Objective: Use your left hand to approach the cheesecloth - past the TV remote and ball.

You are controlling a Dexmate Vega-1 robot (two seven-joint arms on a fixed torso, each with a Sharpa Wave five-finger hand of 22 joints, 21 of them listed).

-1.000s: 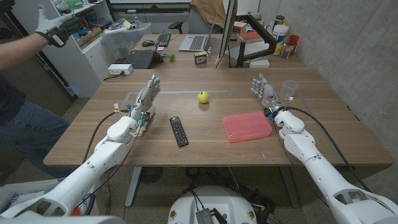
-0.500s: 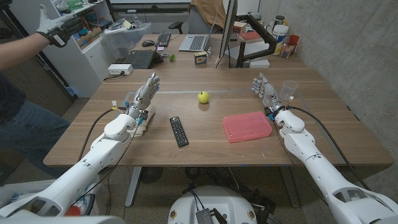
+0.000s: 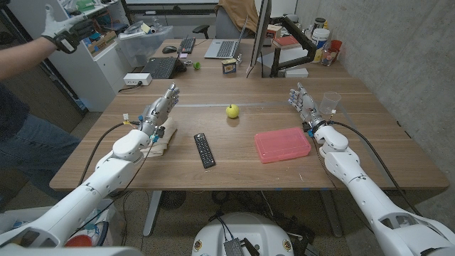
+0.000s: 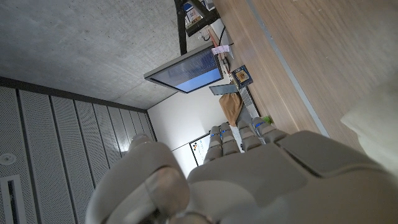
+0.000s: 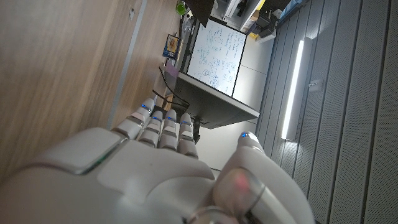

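The left hand [image 3: 158,114] has slid leftward over the cheesecloth [image 3: 162,141], fingers apart, seemingly touching nothing. The right hand [image 3: 303,105] is held open above the wooden table [image 3: 234,160].

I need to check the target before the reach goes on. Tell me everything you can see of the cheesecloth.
The cheesecloth is a small, pale cream piece of soft fabric, crumpled rather than spread, lying on the wooden table near its left side, left of the TV remote. The left hand and wrist are over it and hide part of it; whether they touch it cannot be told. In the left wrist view a pale blurred edge of it shows.
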